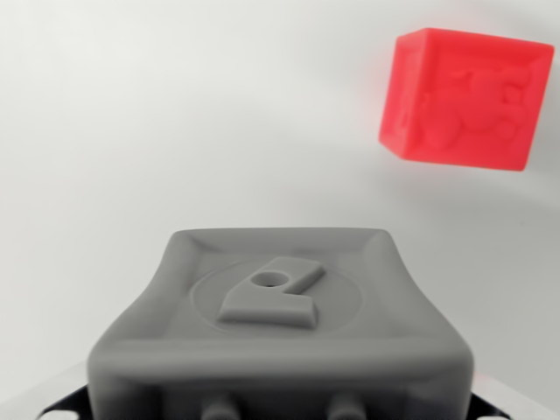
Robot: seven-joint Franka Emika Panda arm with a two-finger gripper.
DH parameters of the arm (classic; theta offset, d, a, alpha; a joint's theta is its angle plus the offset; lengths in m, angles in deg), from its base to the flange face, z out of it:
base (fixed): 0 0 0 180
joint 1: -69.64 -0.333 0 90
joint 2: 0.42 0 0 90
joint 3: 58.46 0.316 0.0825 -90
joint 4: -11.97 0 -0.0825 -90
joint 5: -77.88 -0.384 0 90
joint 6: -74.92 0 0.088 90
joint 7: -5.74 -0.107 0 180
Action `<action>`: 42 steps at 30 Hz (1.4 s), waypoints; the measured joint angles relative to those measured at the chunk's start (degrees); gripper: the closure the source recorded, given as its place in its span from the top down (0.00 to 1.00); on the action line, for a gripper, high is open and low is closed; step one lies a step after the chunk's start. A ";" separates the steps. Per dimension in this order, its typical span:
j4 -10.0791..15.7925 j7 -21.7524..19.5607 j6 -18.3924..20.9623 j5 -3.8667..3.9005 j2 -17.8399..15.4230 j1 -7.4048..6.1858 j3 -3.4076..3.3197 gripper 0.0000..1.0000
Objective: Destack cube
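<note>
One grey cube near, red cube upper right.

There are two cubes in view: one grey cube near the camera, with a raised figure on its top, and one red cube far at the right.

A plain, pale grey-white counter fills almost the whole wrist view, smooth and unmarked under soft, even light that brightens toward the upper left and dims a little toward the wrist view's right.
</note>
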 joint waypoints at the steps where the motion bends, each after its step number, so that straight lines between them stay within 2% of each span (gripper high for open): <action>1: 0.46 0.06 -0.21 0.01 -0.25 -0.08 0.00 0.00; 42: 16.68 1.76 -7.03 0.56 -9.65 -2.66 0.45 0.00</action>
